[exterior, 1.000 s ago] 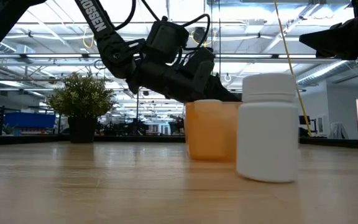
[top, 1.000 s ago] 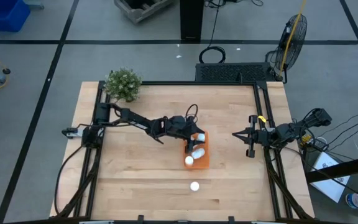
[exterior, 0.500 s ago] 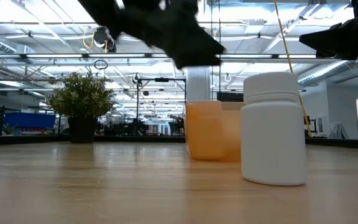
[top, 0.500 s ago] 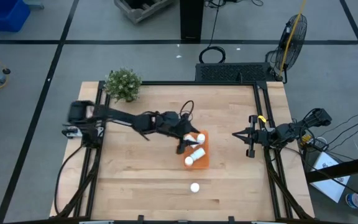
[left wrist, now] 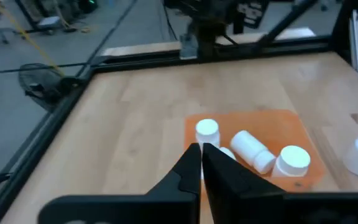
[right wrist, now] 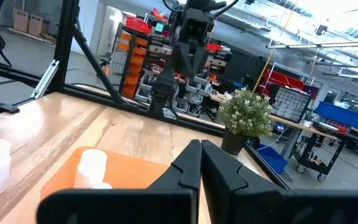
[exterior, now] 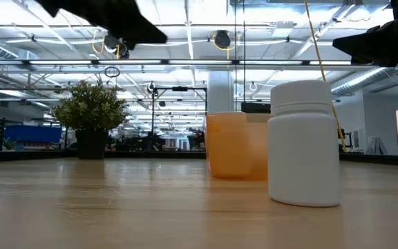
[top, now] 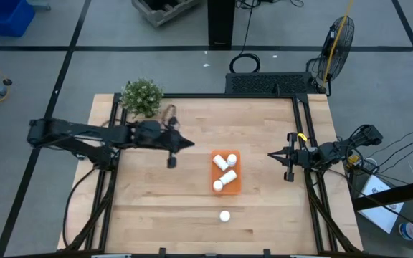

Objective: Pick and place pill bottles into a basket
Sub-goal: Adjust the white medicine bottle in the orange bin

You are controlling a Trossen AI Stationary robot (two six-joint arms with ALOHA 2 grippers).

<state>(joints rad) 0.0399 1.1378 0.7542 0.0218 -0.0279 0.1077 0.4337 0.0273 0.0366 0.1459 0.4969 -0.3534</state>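
between picks: left gripper (top: 189, 143) empty, jaws together, beside orange basket (top: 236, 185). right gripper (top: 270, 154) parked, jaws together. next: fetch lone pill bottle (top: 224, 215) from bench (top: 156, 208).

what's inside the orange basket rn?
The shallow orange plastic basket holds four small white capped pill bottles: two upright, two on their sides. The low view's opaque wall hides them. A fifth bottle stands outside on the wooden table.

White pill bottles (top: 226, 163); orange basket (top: 236, 180); green plant (top: 142, 97); light wood table (top: 264, 129).
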